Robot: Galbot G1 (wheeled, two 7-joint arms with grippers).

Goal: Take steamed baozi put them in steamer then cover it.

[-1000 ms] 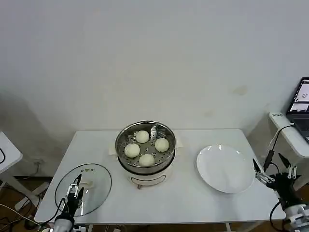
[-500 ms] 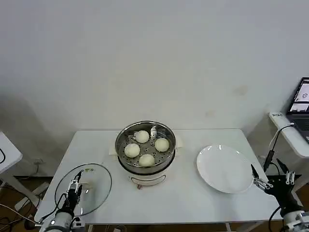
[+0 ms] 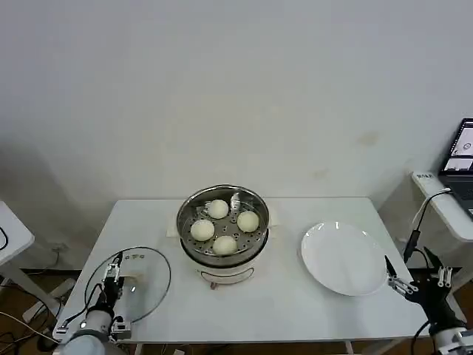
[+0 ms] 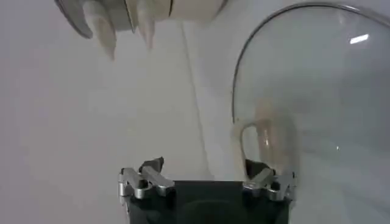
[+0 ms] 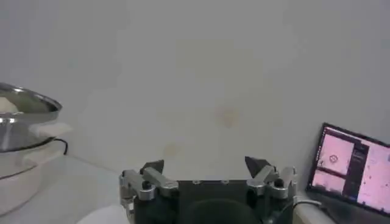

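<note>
- The cover (image 3: 130,285) lies flat on the tabletop (image 3: 288,303), left of the steamer (image 3: 223,235) (four baozi (image 3: 225,244) sit inside).
- The left wrist view shows its pale handle (image 4: 268,143), long axis running toward the left gripper (image 4: 206,178), fingers apart.
- The right gripper (image 3: 421,277) hangs beside the plate (image 3: 344,259), fingers apart.

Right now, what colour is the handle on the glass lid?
Whitish cream; the handle of the cover shows best in the left wrist view.
</note>
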